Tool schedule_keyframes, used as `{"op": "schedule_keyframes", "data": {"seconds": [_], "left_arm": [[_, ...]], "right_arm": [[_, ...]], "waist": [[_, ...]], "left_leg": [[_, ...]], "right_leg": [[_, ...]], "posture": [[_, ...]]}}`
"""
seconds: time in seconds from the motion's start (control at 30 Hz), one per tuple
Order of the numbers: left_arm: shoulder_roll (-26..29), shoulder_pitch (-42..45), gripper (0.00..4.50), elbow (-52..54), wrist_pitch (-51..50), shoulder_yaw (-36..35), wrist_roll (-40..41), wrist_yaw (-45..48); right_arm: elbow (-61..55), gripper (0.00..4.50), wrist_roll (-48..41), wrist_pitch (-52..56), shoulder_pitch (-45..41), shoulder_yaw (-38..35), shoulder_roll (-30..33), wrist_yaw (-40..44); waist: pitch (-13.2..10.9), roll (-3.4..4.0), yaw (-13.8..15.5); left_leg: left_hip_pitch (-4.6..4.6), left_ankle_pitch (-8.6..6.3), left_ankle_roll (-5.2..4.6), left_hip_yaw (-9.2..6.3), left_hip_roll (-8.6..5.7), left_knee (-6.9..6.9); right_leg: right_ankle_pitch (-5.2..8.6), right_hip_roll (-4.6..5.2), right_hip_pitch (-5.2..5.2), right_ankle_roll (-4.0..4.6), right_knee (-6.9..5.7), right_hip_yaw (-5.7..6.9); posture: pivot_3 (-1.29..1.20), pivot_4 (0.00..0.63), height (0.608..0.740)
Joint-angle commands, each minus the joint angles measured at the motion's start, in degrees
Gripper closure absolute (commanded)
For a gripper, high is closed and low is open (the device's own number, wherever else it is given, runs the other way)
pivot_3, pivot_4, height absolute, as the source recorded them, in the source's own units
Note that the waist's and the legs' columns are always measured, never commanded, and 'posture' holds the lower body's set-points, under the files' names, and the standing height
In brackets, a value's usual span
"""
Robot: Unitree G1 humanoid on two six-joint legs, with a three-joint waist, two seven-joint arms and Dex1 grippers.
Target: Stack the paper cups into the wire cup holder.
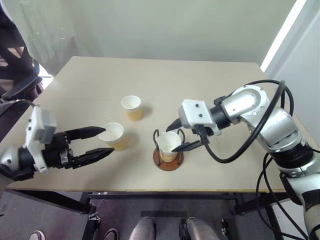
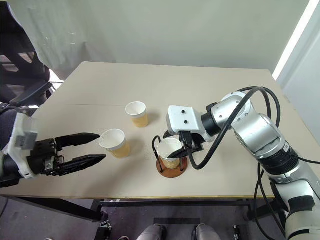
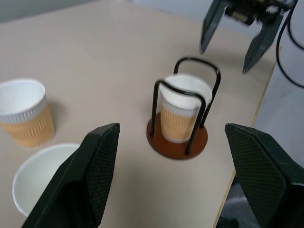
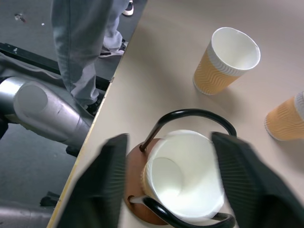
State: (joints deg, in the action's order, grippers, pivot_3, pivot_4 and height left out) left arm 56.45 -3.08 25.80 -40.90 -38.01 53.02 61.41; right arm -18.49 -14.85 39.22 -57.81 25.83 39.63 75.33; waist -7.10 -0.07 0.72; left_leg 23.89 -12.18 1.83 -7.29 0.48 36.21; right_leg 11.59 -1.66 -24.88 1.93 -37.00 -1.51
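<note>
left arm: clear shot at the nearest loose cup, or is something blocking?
Probably yes. The left gripper is open, its fingers beside the nearest loose cup on the table, with nothing between. The other loose cup and the wire cup holder stand apart from it.

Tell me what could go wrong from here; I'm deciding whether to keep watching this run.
The open right gripper straddles the cup in the holder; pulling away carelessly could snag a wire loop or tip that cup. The open left gripper sits at the near cup, by the table edge; a misjudged close could knock it over.
</note>
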Motion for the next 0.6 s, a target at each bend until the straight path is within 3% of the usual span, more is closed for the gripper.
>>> {"op": "schedule_keyframes", "data": {"seconds": [0.03,0.17,0.37,0.5,0.6], "left_arm": [[-1.5,-0.4,0.7,1.0,2.0,-2.9,1.4,0.5],[-1.6,-1.3,0.7,0.8,2.6,-4.0,1.1,1.0],[4.5,3.2,0.7,-9.0,4.6,-3.7,-1.6,6.3],[14.5,12.9,0.7,-22.8,10.7,10.9,-12.1,14.3],[15.1,29.1,0.7,-31.2,14.1,25.3,-19.3,19.6]], "right_arm": [[-0.1,1.03,0.6,-1.2,-0.8,-0.8,0.1,0.0],[2.8,1.03,0.7,-3.0,-2.5,-3.1,1.1,0.8],[10.2,1.03,-9.0,-5.9,-6.7,-17.1,4.2,5.4],[17.2,1.03,-7.7,-7.4,-10.5,-20.8,7.1,3.9],[18.2,1.03,-5.5,-9.6,-9.6,-20.7,9.5,3.8]], "waist": [[0.0,0.0,0.0],[0.0,-0.01,0.0],[0.0,-0.01,0.3],[0.0,-0.05,1.0],[0.0,-0.06,1.3]], "left_leg": [[0.0,0.0,0.0,0.0,0.01,0.0],[0.0,0.0,0.0,0.0,0.02,0.0],[0.05,0.03,-0.03,0.0,0.02,0.02],[0.03,0.06,0.01,-0.03,0.08,0.02],[0.02,0.03,0.05,-0.05,0.09,0.0]], "right_leg": [[0.0,0.0,0.0,0.0,0.0,0.0],[0.0,-0.02,0.0,0.0,0.0,0.0],[0.01,-0.03,-0.02,0.02,-0.01,0.0],[-0.01,-0.07,-0.06,0.14,-0.02,0.0],[-0.08,-0.07,-0.1,0.28,-0.02,0.0]], "posture": [[0.0,0.15,0.74],[0.0,0.15,0.74],[0.0,0.15,0.74],[0.0,0.15,0.74],[0.0,0.15,0.74]]}}
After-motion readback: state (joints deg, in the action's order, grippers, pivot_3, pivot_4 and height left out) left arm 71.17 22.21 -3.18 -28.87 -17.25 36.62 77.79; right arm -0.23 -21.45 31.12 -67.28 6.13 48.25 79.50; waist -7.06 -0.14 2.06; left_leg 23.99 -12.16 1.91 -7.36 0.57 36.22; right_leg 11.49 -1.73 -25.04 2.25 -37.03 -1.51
